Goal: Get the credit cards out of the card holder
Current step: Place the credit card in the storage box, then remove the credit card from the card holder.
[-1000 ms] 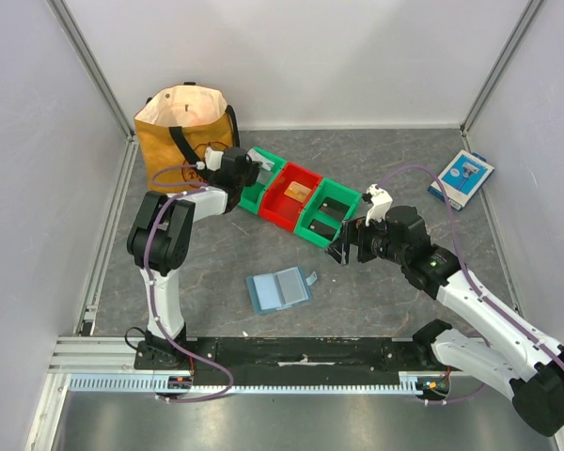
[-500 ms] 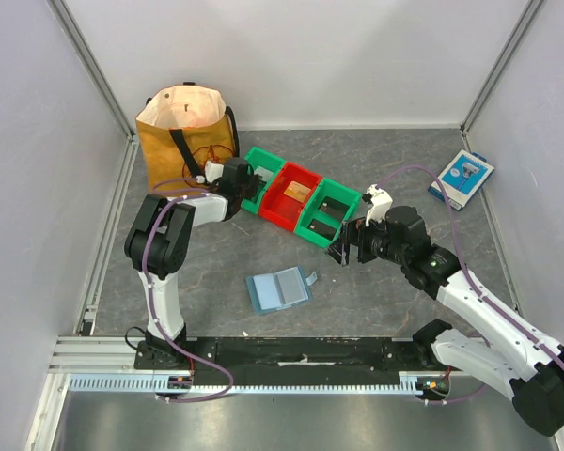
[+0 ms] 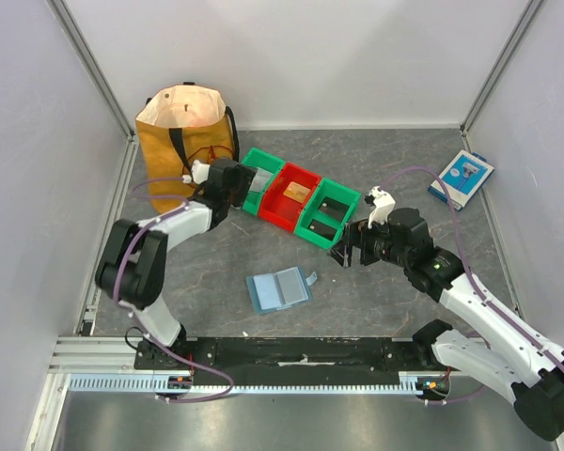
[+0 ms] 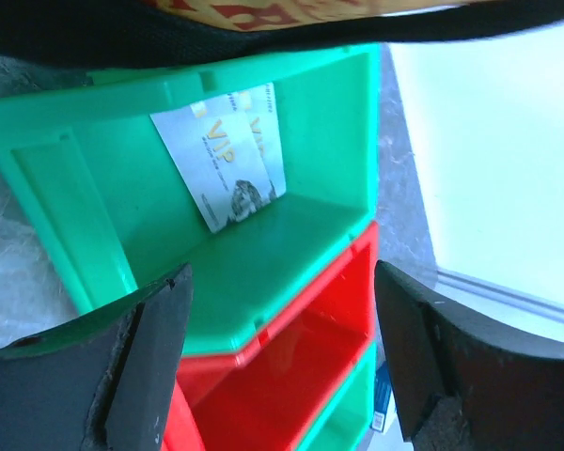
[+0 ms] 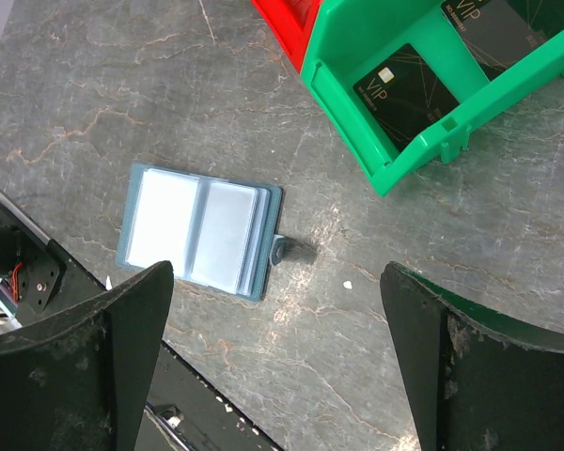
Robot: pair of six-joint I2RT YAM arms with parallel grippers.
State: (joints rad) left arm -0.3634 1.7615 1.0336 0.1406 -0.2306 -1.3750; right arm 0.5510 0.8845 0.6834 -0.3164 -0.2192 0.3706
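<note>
Pale VIP cards (image 4: pixel 233 155) in green bin (image 4: pixel 291 254) — fingers (image 4: pixel 150 348) apart

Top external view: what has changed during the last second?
The left arm swung its elbow toward the near left, and the left gripper drew back a little from the left green bin, open and empty. The right gripper barely moved; the card holder lies where it was.
</note>
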